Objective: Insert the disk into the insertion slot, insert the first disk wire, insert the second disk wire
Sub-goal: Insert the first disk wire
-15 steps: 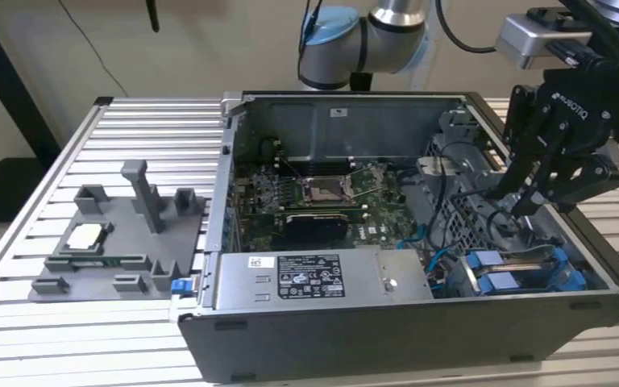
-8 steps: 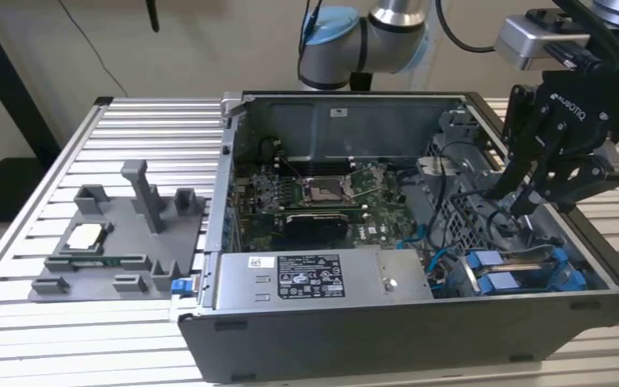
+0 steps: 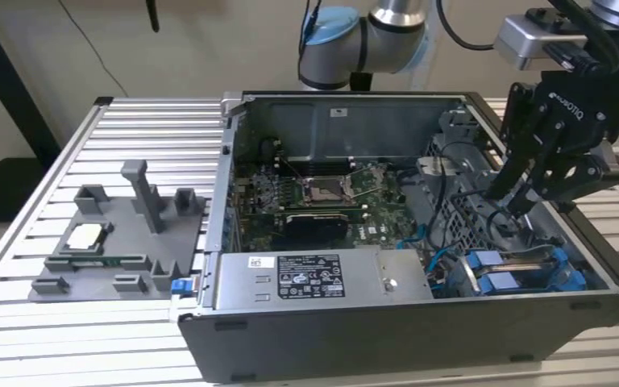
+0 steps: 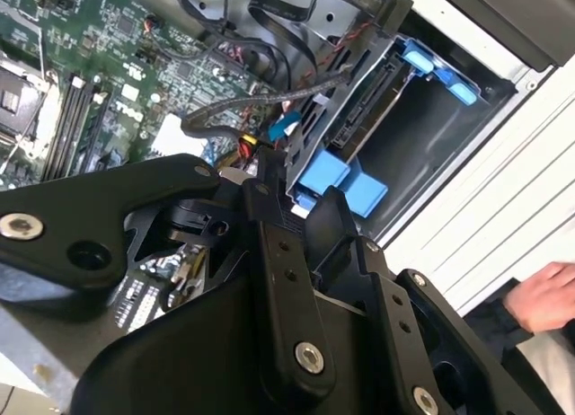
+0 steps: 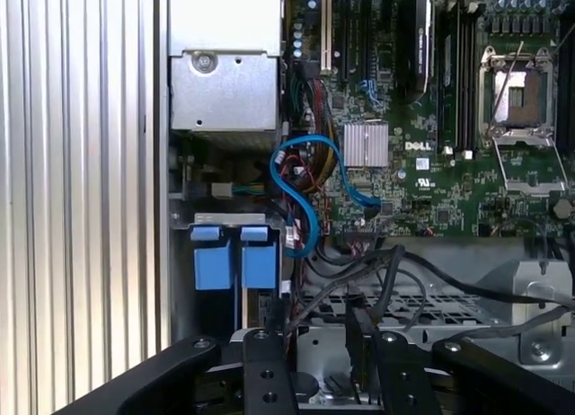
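Slatted metal table (image 3: 126, 129); gripper (image 3: 514, 207) tilted down into computer case (image 3: 396, 339), jaws apart.

Black label (image 3: 307, 274), rows of white print and symbols, on top face of power supply box (image 3: 396, 278); wording too small to read. White lettering (image 3: 574, 105) on body of gripper (image 3: 516, 203). White logo (image 5: 415, 147) and certification marks on motherboard (image 5: 404, 119). Small white sticker (image 3: 338, 111) on case rear wall (image 3: 385, 125), illegible.
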`<action>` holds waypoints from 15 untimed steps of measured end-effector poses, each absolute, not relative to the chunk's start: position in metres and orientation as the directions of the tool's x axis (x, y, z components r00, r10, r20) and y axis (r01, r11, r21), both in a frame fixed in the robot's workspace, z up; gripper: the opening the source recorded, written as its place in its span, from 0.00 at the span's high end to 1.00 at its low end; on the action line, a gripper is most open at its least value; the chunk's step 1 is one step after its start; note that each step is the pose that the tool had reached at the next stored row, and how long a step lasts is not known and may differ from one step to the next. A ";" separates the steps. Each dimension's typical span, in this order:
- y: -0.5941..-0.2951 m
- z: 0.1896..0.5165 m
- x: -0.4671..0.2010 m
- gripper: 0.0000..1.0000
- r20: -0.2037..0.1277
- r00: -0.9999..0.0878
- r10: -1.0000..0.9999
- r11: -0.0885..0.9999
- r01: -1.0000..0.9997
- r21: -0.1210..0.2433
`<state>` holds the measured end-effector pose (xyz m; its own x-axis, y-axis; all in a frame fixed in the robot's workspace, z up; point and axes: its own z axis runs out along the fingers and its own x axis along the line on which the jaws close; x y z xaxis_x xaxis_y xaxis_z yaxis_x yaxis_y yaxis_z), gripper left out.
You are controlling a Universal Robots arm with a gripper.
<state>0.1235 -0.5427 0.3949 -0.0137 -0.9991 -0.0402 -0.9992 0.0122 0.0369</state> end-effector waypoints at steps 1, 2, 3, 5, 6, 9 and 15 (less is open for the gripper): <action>-0.543 0.395 0.123 0.60 -0.043 -0.015 -0.999 0.013 -0.999 0.038; -0.543 0.395 0.123 0.60 -0.045 -0.017 -0.999 0.015 -0.999 0.038; -0.543 0.395 0.123 0.60 -0.047 -0.019 -0.999 0.018 -0.999 0.038; -0.542 0.394 0.122 0.60 -0.056 -0.024 -0.998 0.022 -0.999 0.038; -0.542 0.394 0.122 0.60 -0.060 -0.027 -0.998 0.024 -0.999 0.038; -0.541 0.392 0.121 0.60 -0.071 -0.034 -0.997 0.032 -0.999 0.038; -0.541 0.391 0.121 0.60 -0.097 -0.045 -0.994 0.041 -0.998 0.039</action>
